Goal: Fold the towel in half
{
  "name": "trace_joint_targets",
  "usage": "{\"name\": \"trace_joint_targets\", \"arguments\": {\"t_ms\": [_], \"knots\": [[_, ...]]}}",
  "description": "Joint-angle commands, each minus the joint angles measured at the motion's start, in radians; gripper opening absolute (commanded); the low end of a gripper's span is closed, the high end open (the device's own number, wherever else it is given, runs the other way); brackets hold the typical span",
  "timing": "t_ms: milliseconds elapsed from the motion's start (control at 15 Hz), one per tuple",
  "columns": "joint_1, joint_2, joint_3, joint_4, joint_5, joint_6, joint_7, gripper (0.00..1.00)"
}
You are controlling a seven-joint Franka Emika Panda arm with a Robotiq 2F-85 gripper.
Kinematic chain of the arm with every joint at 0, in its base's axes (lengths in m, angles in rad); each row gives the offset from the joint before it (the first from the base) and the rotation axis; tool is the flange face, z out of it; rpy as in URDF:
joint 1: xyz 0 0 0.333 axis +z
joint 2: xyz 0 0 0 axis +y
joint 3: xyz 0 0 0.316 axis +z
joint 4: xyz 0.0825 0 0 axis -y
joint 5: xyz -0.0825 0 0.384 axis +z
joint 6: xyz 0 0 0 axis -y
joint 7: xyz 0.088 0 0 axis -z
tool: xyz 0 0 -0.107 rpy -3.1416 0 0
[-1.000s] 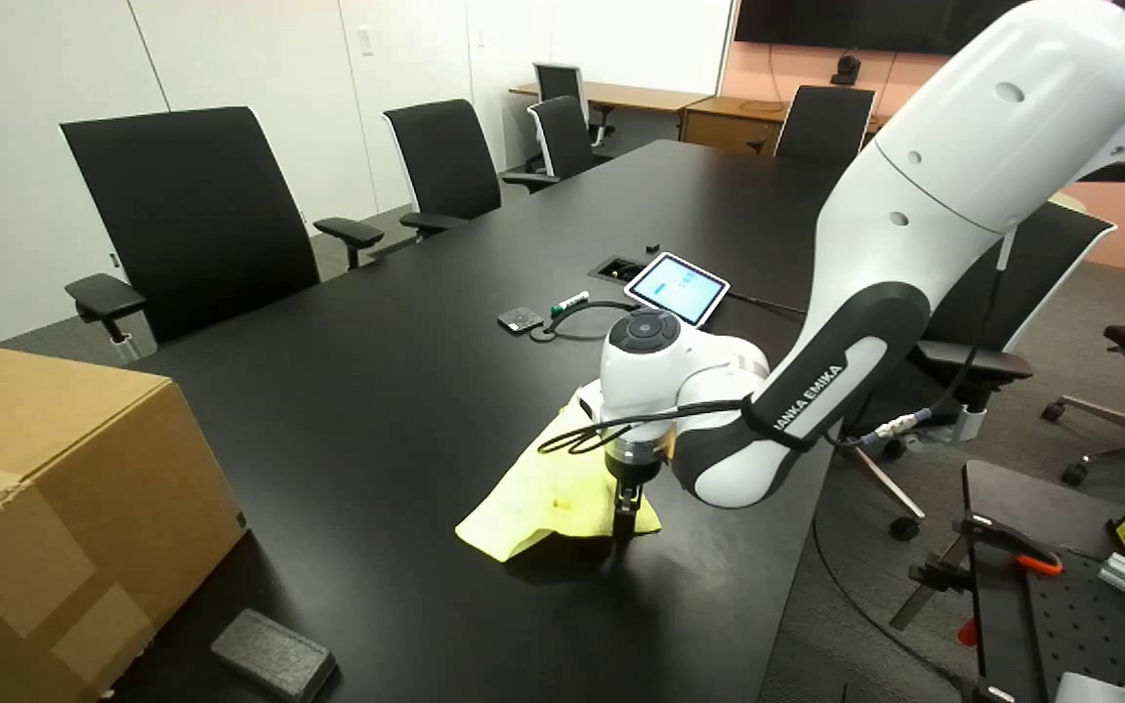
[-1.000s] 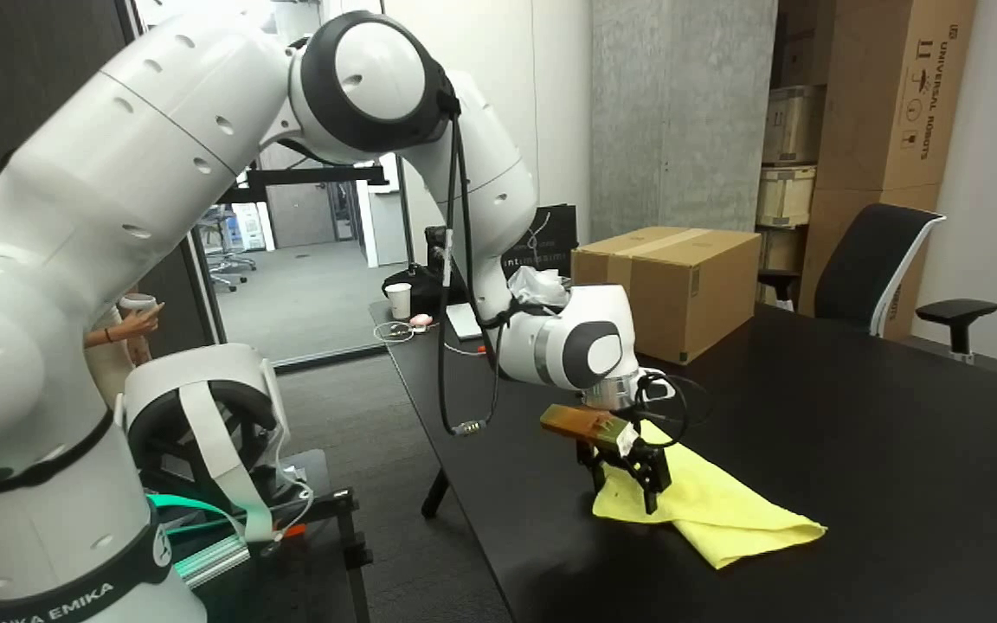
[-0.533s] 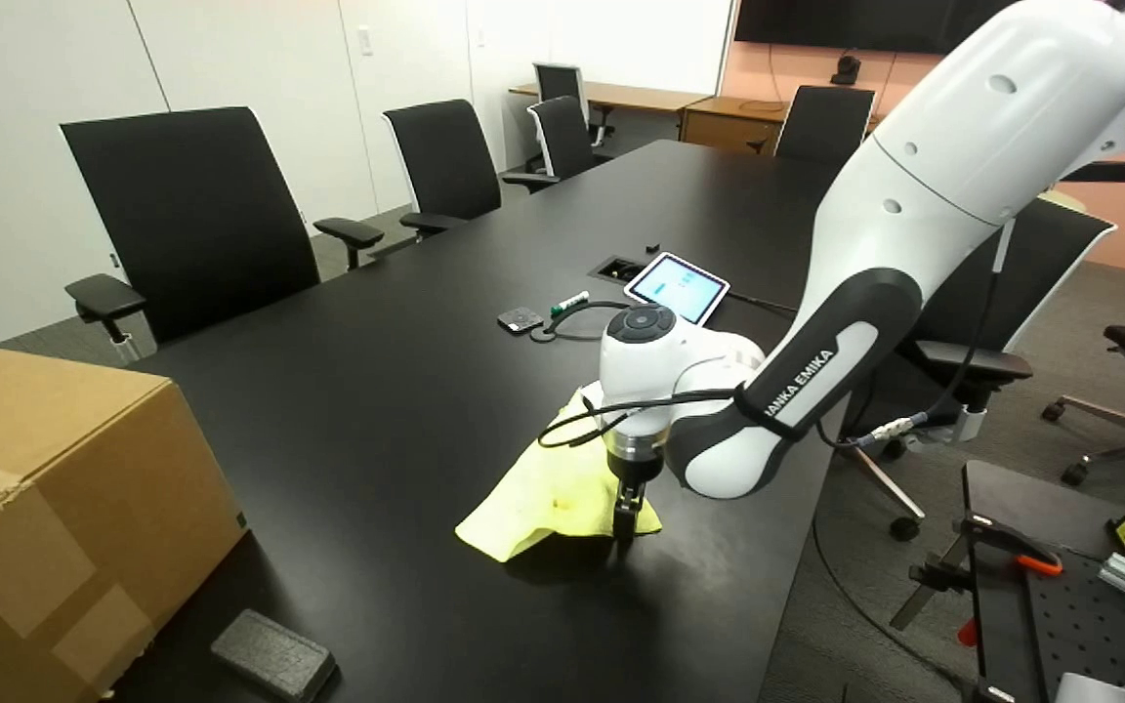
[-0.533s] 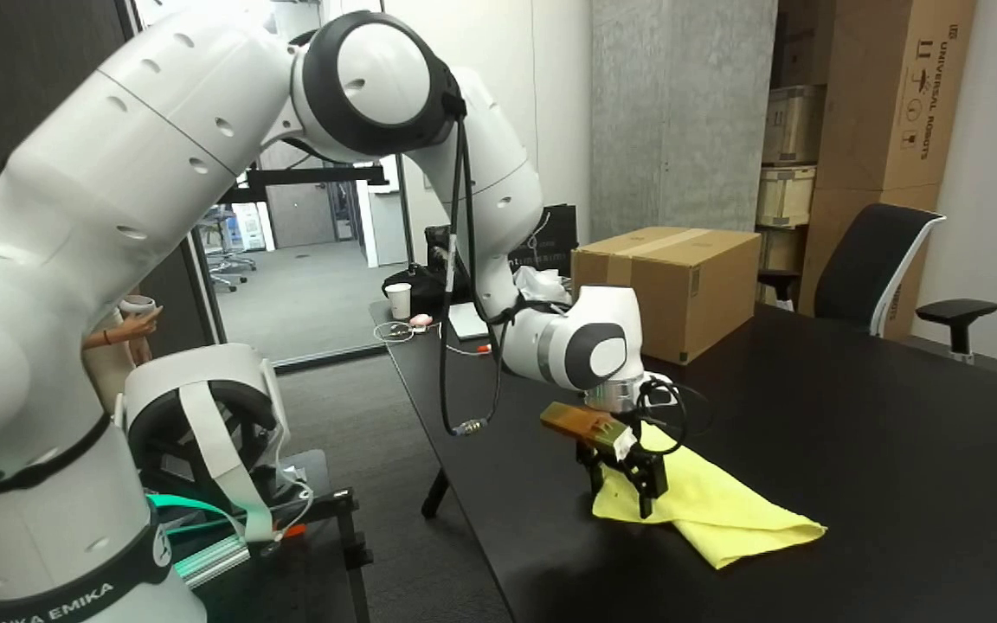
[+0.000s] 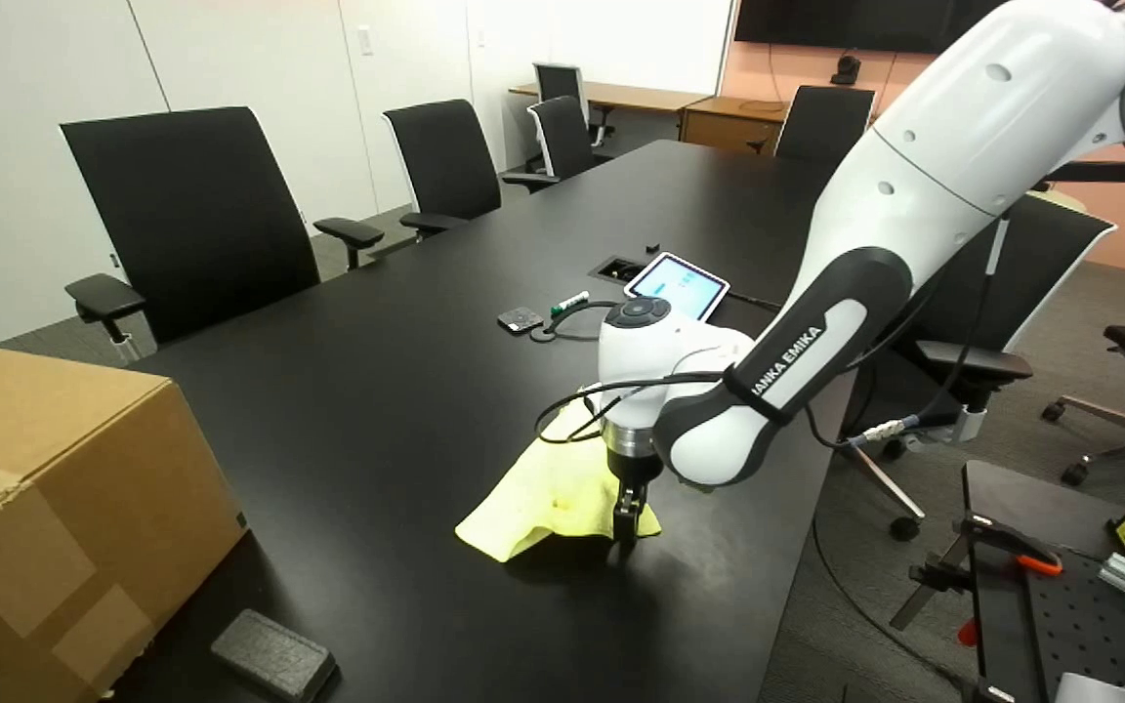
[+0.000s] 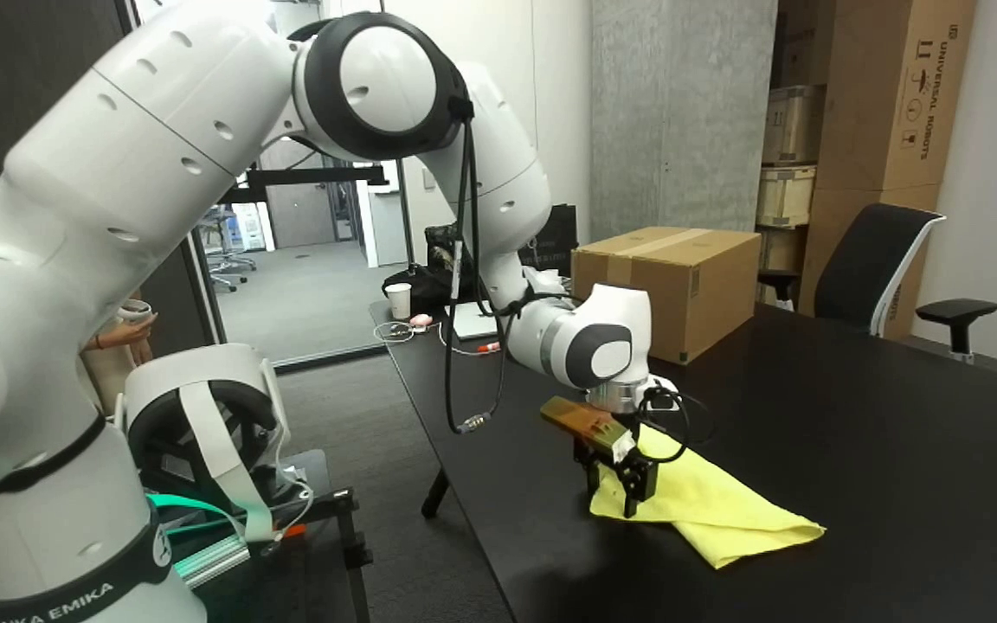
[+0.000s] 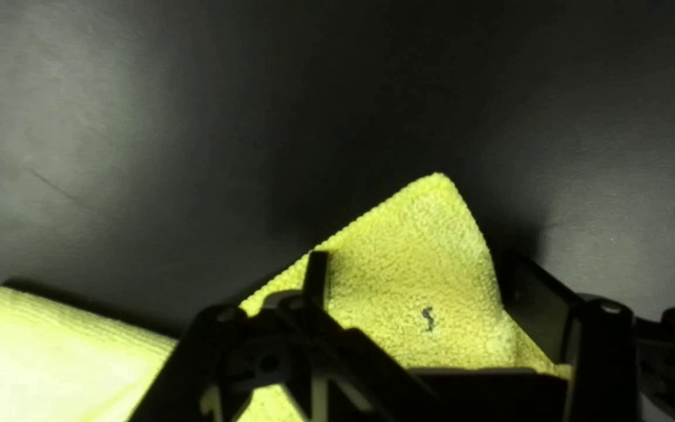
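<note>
Wrist view: one corner of the yellow towel point(image 7: 408, 287) points out between the fingers point(image 7: 539, 310) of the gripper point(image 7: 416, 261), which stand well apart, nothing pinched. The finger at this view's left reaches over the cloth close to its edge; its partner is just beside the opposite edge (touching or not, I cannot tell). In an exterior view the towel lies on the black table point(image 6: 879, 433), its bulk on the far side of the gripper from the arm's base point(image 6: 74, 536), long edge slanting away, cloth overlapping itself near the far corner. Reading: a grasp of the near corner in preparation, half-fold seemingly unfinished. Next move probably wants the fingers brought together here, then a lift and carry over the bulk, away from the base. Could go wrong: too little cloth caught, or the whole towel dragging along.
</note>
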Motion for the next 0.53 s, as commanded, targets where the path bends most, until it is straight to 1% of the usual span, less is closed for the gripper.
{"name": "trace_joint_targets", "arguments": {"t_ms": [0, 67, 267, 333, 400, 467], "knots": [[-0.049, 0.018, 0.04, 0.03, 0.054, -0.047, -0.056, 0.75], [-0.059, 0.02, 0.046, 0.033, 0.066, -0.055, -0.065, 0.73], [-0.079, 0.014, 0.057, 0.03, 0.092, -0.078, -0.08, 0.58], [-0.083, 0.01, 0.059, 0.029, 0.099, -0.084, -0.083, 0.5], [-0.082, 0.002, 0.06, 0.026, 0.103, -0.092, -0.083, 0.39], [-0.08, 0.003, 0.06, 0.029, 0.105, -0.098, -0.081, 0.26]]}}
